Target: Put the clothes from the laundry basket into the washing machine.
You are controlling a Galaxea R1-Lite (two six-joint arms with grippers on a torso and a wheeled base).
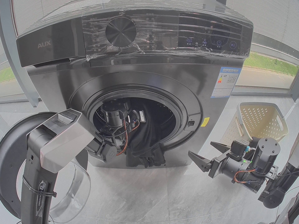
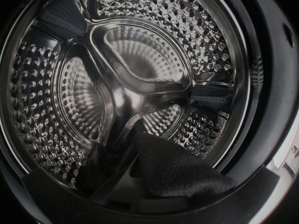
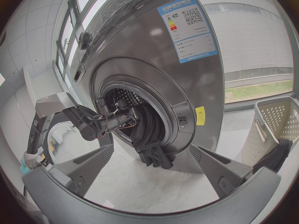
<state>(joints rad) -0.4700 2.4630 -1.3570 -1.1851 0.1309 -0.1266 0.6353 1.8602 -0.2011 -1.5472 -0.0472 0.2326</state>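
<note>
The washing machine (image 1: pixel 134 78) stands with its round opening uncovered. A black garment (image 1: pixel 146 140) hangs over the opening's lower rim, half inside the drum and half down the front panel (image 3: pixel 152 140). My left arm's wrist (image 1: pixel 113 119) is inside the opening beside that garment. In the left wrist view, black cloth (image 2: pixel 174 168) lies at the bottom of the steel drum (image 2: pixel 140 63). My right gripper (image 1: pixel 202 150) hovers open and empty above the floor to the right of the machine, in front of the beige laundry basket (image 1: pixel 261 119). A dark cloth (image 3: pixel 275 156) hangs at the basket's near side.
The machine's door (image 1: pixel 12 159) is swung wide to the left, its glass bowl (image 1: pixel 71 190) low by my left arm. Pale tiled floor (image 1: pixel 155 193) stretches in front of the machine. Windows run behind the machine and the basket.
</note>
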